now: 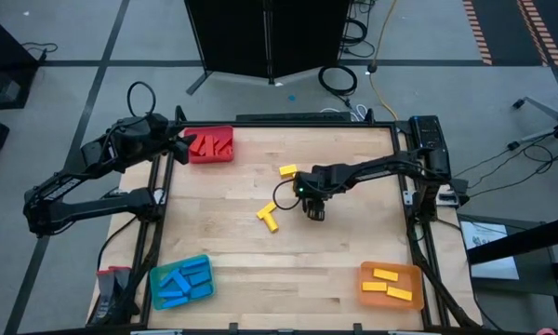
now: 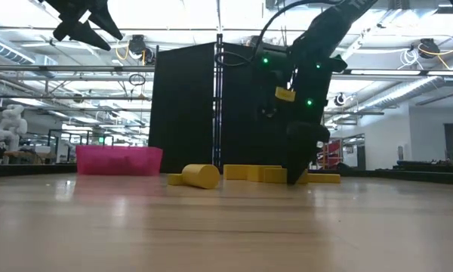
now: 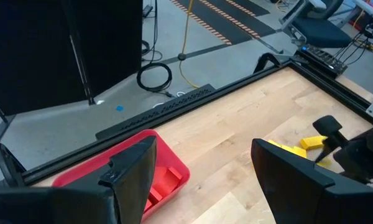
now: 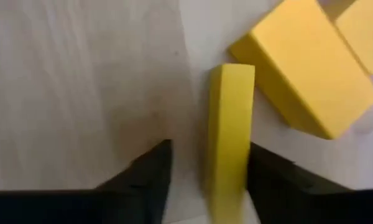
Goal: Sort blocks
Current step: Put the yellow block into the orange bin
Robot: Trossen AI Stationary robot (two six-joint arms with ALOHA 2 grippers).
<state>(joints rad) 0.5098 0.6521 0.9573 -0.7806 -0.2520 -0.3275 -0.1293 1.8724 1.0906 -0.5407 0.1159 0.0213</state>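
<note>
Right hand [image 1: 313, 210] low over mid-counter [image 1: 288, 270], fingers straddling yellow block [image 4: 229, 143] set on edge, not yet clamped; likely lining up for lift to orange tray [image 1: 391, 284].

Left hand [image 1: 175, 141] spread, empty, hovering beside red tray [image 1: 210, 145], waiting.

Loose yellow blocks near right hand: about four, some hidden. Orange tray: three yellow. Blue tray [image 1: 180, 281]: several blue, count unclear. Red tray: red blocks, count unclear.

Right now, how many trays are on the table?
3: a red tray at the far left corner, a blue tray at the near left corner, an orange tray at the near right corner.
</note>
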